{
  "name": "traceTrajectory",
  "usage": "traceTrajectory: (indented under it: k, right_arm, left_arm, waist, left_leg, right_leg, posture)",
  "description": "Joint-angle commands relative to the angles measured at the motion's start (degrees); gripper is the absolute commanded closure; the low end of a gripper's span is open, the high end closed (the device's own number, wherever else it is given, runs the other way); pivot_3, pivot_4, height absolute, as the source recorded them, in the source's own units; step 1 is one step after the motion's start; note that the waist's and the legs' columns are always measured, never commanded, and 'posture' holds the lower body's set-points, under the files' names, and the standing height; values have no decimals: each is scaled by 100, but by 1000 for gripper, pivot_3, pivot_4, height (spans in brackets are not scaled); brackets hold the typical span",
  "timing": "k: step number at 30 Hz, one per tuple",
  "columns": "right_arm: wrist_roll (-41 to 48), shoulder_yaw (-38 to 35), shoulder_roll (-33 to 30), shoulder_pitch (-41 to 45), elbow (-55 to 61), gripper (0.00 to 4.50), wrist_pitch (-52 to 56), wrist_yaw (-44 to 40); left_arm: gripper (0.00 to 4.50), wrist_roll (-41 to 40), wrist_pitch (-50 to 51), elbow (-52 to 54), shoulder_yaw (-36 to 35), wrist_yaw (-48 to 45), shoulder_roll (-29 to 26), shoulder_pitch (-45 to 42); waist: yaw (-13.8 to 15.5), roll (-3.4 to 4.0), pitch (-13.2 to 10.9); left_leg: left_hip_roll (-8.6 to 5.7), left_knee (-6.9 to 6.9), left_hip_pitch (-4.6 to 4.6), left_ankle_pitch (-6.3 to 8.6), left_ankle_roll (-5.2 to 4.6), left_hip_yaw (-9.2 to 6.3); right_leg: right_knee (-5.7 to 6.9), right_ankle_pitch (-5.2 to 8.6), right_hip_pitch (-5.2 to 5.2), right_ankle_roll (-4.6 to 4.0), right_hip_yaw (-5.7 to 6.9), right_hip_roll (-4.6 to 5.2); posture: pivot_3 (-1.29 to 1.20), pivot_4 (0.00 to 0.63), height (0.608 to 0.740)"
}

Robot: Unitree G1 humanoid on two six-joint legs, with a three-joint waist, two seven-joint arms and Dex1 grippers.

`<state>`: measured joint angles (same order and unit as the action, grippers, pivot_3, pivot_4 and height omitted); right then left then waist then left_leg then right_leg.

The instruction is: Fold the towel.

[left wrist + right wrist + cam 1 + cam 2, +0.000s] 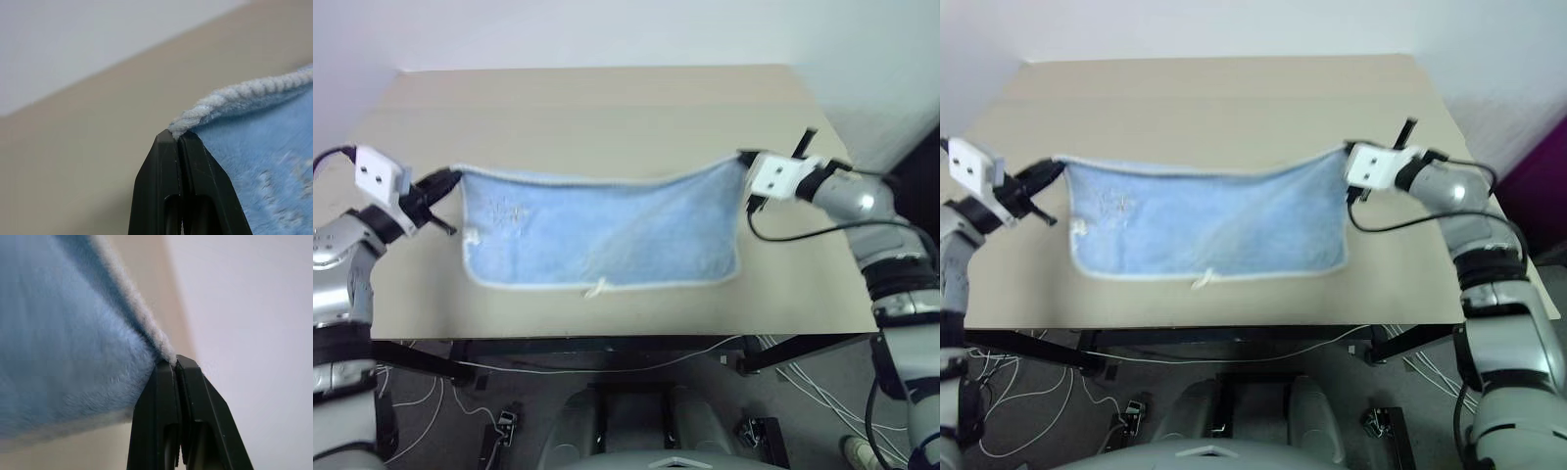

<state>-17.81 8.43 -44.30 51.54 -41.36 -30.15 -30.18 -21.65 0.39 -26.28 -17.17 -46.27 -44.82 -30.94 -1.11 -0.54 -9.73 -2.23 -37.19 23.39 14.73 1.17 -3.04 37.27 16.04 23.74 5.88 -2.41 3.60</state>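
The left tool [448, 180] and right tool [742, 160] each pinch a far corner of the towel [602, 235], lifted above the counter [607, 108]. No fold is made yet.

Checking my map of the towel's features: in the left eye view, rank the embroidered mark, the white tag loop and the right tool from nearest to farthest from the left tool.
1. Faint embroidered mark, upper left area of the light blue terry towel, nearest the left tool.
2. Small white tag loop, on the near hem, around mid-width.
3. Right tool, pinching the opposite corner.
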Motion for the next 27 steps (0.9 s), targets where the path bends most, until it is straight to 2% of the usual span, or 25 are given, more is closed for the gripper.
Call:
traceTrajectory:
  k: [1,5,9,11,13,17,23,27]
  right_arm:
    - [-1,-153,-206,716,-526,4481,-158,121]
    - [327,-329,-322,1221,-700,4481,-229,-138]
    - [1058,-601,-505,1012,-163,4481,-6,-899]
    - [1702,-762,-637,469,584,4481,366,-1616]
    - [2109,-887,-721,18,1199,4481,748,-1997]
    - [2937,-1107,-1066,-1486,2812,4481,1800,-2770]
    - [3546,-1504,-1525,-2912,4049,4481,2870,-3298]
    - [3819,-1768,-1814,-3675,4619,4481,3354,-3692]
  left_arm:
    - [4500,95,-233,-729,-231,423,-18,-852]
    - [4500,43,-383,-1288,-366,525,-149,-1555]
    - [4500,-33,-421,-1384,-512,188,-385,-1452]
    - [4500,-272,-160,-1072,-647,-260,-494,-952]
    - [4500,-520,199,-712,-732,-594,-555,-498]
    - [4500,-1043,1079,520,-992,-1314,-687,1154]
    - [4500,-1350,1943,1718,-1322,-1880,-906,2967]
    - [4500,-1389,2225,2079,-1504,-2177,-1056,3704]
  waist:
    - [-5,-5,-3]
    - [-9,-5,-4]
    - [-18,-5,-4]
    - [-28,-4,-3]
    - [-33,-4,-3]
    - [-9,-3,-3]
    - [36,0,-4]
    - [46,-1,-3]
  left_leg:
    - [-1,-1,1,0,1,1]
    - [-1,1,13,-1,2,6]
    - [-1,6,14,-15,26,10]
    - [0,8,14,-14,25,12]
    - [3,8,14,-13,22,11]
    - [4,0,16,3,-5,8]
    - [5,-4,7,4,-7,2]
    - [5,1,-4,6,-8,-4]
  right_leg:
    - [1,0,2,0,0,0]
    - [2,0,17,0,-4,1]
    - [2,0,17,1,-7,1]
    - [6,0,17,1,-8,1]
    - [8,0,14,1,-8,1]
    - [15,0,15,1,-10,7]
    - [3,0,4,0,-14,22]
    - [-10,1,-13,-2,-9,27]
  posture:
    - [0,150,740]
    - [0,150,740]
    - [0,150,740]
    - [0,150,740]
    - [0,150,740]
    - [0,150,740]
    - [0,150,740]
    - [0,150,740]
